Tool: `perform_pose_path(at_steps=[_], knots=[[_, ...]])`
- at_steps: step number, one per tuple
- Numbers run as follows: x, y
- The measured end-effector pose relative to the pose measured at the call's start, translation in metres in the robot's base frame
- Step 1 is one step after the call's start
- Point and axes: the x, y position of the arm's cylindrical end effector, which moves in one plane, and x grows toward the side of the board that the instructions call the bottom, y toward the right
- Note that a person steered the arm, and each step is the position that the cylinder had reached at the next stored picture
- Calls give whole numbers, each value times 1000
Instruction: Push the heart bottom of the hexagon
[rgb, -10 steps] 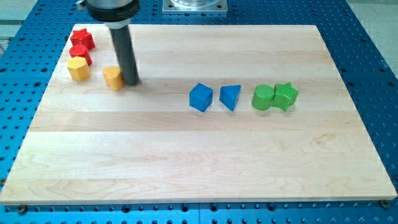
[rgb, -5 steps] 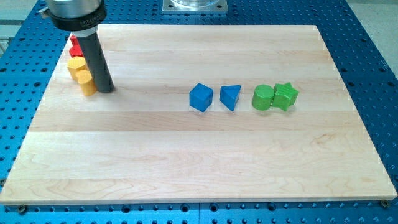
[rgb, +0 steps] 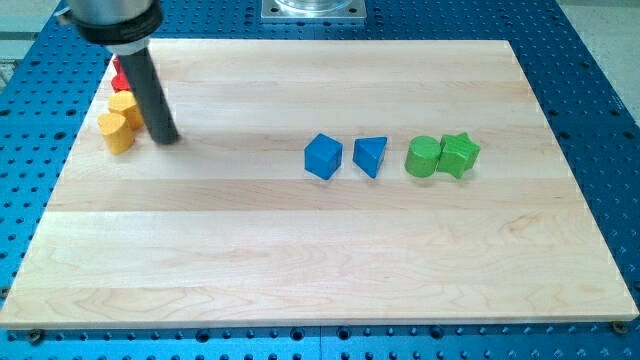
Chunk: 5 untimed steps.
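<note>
The yellow heart (rgb: 117, 133) lies near the board's left edge, just below and slightly left of the yellow hexagon (rgb: 124, 105), touching or nearly touching it. My tip (rgb: 166, 138) rests on the board a little to the right of the heart, with a small gap between them. The rod leans up toward the view's top left and covers the hexagon's right side.
Two red blocks (rgb: 119, 76) sit above the hexagon, mostly hidden behind the rod. A blue cube (rgb: 322, 156) and a blue triangular block (rgb: 370, 155) lie mid-board. A green cylinder (rgb: 423, 156) and a green star (rgb: 459, 154) touch each other further right.
The tip swept left, pushing the yellow heart from right of the hexagon to just under it at its left. The tip then eased back slightly. The other blocks stayed put.
</note>
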Motion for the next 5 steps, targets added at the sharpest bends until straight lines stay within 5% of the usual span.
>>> perform_pose_path(at_steps=[5], knots=[[-8,-19]])
